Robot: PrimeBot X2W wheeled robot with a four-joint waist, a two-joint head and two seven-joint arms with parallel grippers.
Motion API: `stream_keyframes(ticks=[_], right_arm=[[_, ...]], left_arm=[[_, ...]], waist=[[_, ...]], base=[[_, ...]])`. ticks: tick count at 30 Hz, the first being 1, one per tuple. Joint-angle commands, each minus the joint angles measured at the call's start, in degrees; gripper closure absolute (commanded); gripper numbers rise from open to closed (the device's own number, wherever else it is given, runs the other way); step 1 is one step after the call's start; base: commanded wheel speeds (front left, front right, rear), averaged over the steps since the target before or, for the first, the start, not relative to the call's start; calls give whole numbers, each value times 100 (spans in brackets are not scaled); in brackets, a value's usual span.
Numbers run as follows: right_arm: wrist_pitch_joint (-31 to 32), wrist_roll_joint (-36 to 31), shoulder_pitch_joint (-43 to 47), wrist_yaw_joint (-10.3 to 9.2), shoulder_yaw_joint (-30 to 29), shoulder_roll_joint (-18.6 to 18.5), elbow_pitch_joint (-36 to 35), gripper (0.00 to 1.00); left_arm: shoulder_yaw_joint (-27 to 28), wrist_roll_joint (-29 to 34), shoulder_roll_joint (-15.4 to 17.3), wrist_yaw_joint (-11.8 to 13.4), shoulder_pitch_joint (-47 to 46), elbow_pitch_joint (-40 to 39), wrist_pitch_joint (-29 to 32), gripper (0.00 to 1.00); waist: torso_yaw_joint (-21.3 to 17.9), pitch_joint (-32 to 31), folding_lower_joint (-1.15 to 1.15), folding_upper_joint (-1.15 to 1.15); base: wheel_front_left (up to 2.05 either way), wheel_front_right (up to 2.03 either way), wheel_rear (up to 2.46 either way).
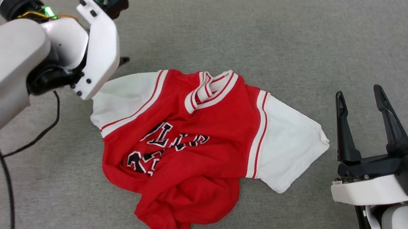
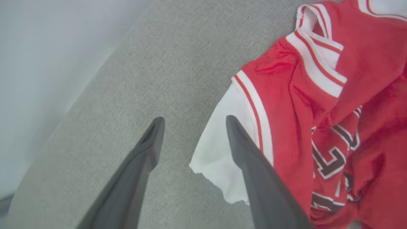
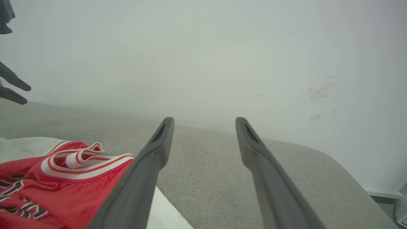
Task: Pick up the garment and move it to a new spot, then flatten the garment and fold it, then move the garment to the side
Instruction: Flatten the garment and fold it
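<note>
Head view: garment (image 1: 194, 136) crumpled on grey bench (image 1: 273, 30)
Red jersey lies rumpled mid-bench, hem bunched nearest the robot; left pincer (image 2: 194, 119) spread at one white sleeve, right pincer (image 1: 358, 89) spread, apart from the other sleeve

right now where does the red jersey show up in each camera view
Head view: jersey at centre, crumpled on the grey surface.
Left wrist view: jersey on the right half, white sleeve toward the middle.
Right wrist view: jersey in the lower left corner.
Shared landmark: the striped collar.
</note>
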Motion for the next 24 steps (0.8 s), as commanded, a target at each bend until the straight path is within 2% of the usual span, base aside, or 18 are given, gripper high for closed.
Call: stream_keyframes(ticks=[1,4,8,15,20,21,22,24], right_arm=[[-12,-9,35,-6,-3,-27,-15,0],[-12,-9,57,-6,-4,-42,-29,0],[-11,-2,19,-6,6,-67,-50,0],[-12,17,-106,-6,84,-57,-75,0],[-11,20,-123,-5,80,-23,-46,0],[-12,17,-122,-6,82,-15,-40,0],[-12,9,-116,-6,79,-9,-30,0],[-12,-9,-82,-6,73,2,0,0]], left_arm=[[3,-90,47,-2,90,-112,147,0],[0,-275,257,-2,217,-431,596,0],[-5,-216,387,-2,491,-730,1014,0],[-5,-16,323,-2,1150,-864,1363,0],[-47,120,275,-3,1666,-798,1349,0],[-59,138,263,-2,1738,-753,1288,54],[-64,120,254,-3,1796,-715,1218,97],[-70,142,269,-2,1834,-693,1040,100]], waist=[[90,-79,0,0],[143,-98,0,0],[173,-53,0,0],[76,146,0,0],[-7,241,0,0],[-16,241,0,0],[-20,230,0,0],[-16,167,0,0]], base=[[0,0,0],[0,0,0],[0,0,0],[0,0,0],[0,0,0],[0,0,0],[0,0,0],[0,0,0]])
